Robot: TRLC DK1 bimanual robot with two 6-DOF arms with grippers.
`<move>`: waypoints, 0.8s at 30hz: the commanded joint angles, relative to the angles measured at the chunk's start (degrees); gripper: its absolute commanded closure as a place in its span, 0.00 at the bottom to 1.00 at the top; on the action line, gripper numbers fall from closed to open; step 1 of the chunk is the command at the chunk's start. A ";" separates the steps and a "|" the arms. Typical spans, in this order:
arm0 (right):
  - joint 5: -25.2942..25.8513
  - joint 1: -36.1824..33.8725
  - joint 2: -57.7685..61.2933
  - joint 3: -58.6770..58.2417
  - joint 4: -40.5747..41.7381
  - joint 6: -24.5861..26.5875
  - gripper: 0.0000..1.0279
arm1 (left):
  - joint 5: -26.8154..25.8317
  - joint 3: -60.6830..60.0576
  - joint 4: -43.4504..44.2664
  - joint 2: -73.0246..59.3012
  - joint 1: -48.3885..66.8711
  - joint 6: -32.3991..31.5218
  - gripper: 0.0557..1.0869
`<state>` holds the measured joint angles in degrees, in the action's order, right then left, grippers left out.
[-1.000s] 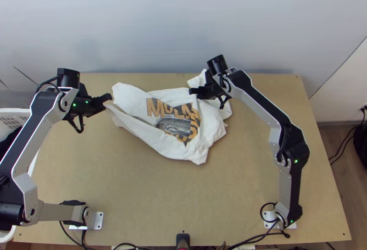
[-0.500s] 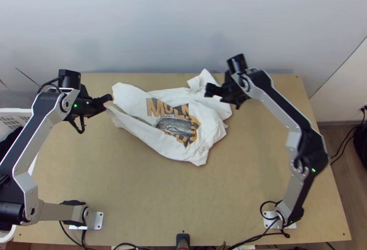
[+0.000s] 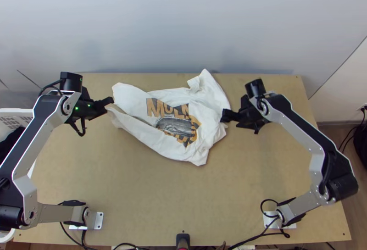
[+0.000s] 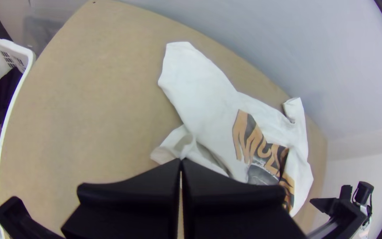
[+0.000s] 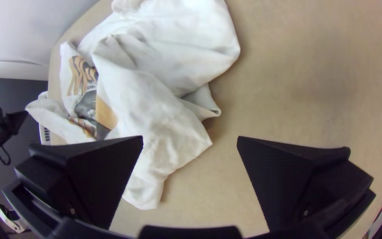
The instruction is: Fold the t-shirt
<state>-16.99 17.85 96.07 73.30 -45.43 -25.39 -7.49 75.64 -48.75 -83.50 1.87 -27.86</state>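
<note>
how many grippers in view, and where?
2: the left gripper pinches the t-shirt at its left end; the right gripper hovers open by its right edge, top view.

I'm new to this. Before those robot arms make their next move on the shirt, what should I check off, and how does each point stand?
1. Shirt lies on the table: ok, though the pinched part may be slightly raised.
2. Left gripper has the shirt: ok, its fingers are shut on an edge.
3. That grip is firm enough to pull on: cannot tell.
4. Right gripper is ready to grab: ok, its fingers are wide apart.
5. Right gripper has the shirt too: not ok, nothing is pinched.
6. Shirt is spread flat: not ok, it is rumpled and bunched, partly covering the print.
</note>
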 commanded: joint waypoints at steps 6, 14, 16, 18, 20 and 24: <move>-0.14 2.54 -0.45 -7.82 7.46 1.66 0.04 | 0.63 -1.46 -0.03 0.71 0.94 0.08 0.96; 0.03 5.44 4.56 -5.53 9.48 1.30 0.07 | 0.81 -2.69 -0.03 1.15 0.50 0.08 0.96; -0.06 5.97 5.27 -4.92 9.48 1.30 0.10 | 0.81 -2.69 -0.03 1.15 0.42 0.08 0.96; -0.06 6.24 5.88 -4.65 9.48 1.30 0.10 | 0.81 -2.69 -0.03 1.15 0.33 0.08 0.96; 0.03 6.32 6.41 -4.57 9.48 1.30 0.21 | 0.81 -2.77 -0.03 1.06 0.33 0.08 0.96; -0.14 6.24 6.23 -4.39 9.66 2.71 0.73 | 0.81 -2.69 -0.03 1.06 0.15 0.08 0.96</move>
<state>-17.02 23.51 101.34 68.31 -36.18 -23.94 -6.63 73.06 -48.77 -82.46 2.28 -27.83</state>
